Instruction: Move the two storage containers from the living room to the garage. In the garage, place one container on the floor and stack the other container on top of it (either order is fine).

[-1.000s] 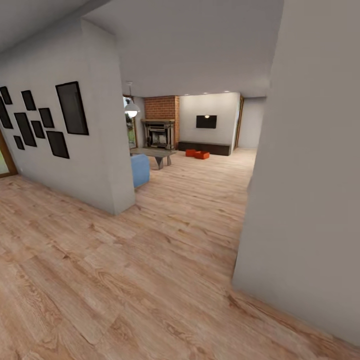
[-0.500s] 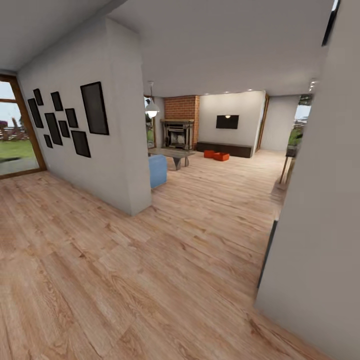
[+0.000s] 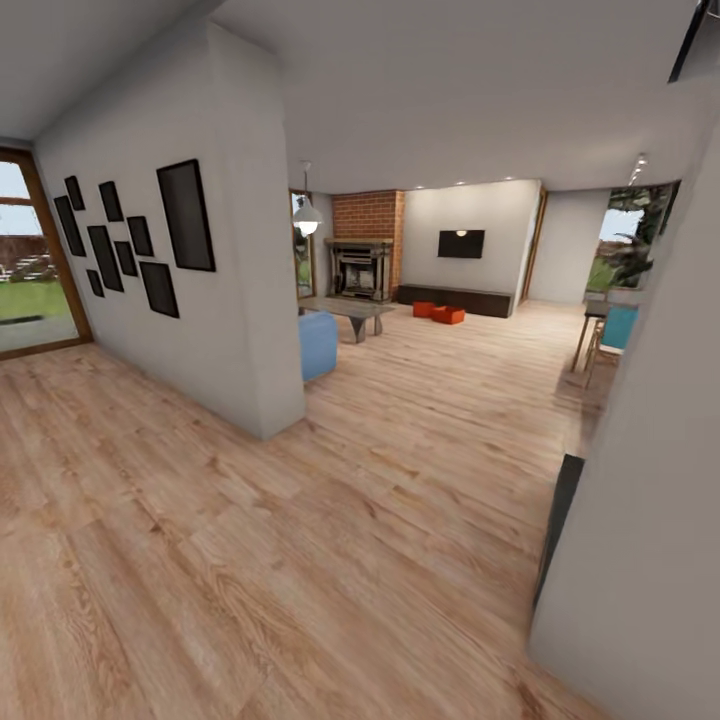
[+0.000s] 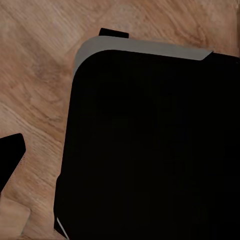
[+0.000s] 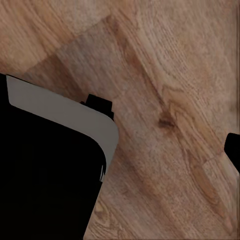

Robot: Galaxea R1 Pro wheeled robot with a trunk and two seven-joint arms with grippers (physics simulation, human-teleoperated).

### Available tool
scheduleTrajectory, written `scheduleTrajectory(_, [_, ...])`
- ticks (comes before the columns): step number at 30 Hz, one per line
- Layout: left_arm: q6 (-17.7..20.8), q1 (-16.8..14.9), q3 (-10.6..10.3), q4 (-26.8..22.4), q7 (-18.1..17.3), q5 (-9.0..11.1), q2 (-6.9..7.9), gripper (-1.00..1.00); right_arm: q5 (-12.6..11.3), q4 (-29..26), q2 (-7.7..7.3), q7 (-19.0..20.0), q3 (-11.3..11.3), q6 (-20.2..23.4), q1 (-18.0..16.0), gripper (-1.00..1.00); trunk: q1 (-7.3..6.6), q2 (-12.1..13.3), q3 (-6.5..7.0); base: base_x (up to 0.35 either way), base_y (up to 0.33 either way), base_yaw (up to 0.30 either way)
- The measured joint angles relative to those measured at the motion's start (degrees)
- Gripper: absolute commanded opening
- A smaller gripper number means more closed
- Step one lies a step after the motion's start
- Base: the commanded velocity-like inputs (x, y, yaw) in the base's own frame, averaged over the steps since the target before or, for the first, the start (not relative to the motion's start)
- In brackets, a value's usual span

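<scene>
Left window: a tall glazed opening (image 3: 25, 255) with a wood frame at the head view's left edge, lawn behind it.
Partition wall: a pale wall (image 3: 215, 300) carrying a cluster of black picture frames (image 3: 135, 240), standing on the light wood plank floor (image 3: 330, 540).
Blue seat: a light blue block (image 3: 318, 343) just past the partition's end, with a low grey table (image 3: 350, 308) beyond it.
Living room: at the far end, a red-brick fireplace column (image 3: 368, 215), a black wall TV (image 3: 460, 243) and a long low dark-wood cabinet (image 3: 455, 299) along the back wall.
Storage containers: two orange-red bins (image 3: 438, 312) on the plank floor just in front of the cabinet's left half, side by side and close; too small to tell their long axes or whether they touch.
Right side: a blue chair (image 3: 620, 328) by a window, then a near grey wall (image 3: 650, 520) at the edge.
Left wrist view: plank floor and a large black body with a grey rim (image 4: 150, 145), detail the head view lacks; whether the left pincer is apart or together cannot be told.
Right wrist view: plank floor and a similar black body (image 5: 47, 170); the right pincer's state cannot be told.
</scene>
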Motion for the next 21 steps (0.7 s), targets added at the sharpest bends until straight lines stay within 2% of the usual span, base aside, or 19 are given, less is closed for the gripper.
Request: scheduleTrajectory(21, [-0.24, 0.00, 0.00, -0.02, 0.00, 0.00, 0.08, 1.00, -0.77, 0.00, -0.20, 0.00, -0.29, -0.04, 0.00, 1.00, 0.00, 0.00, 0.00, 0.323, 0.000, 0.000])
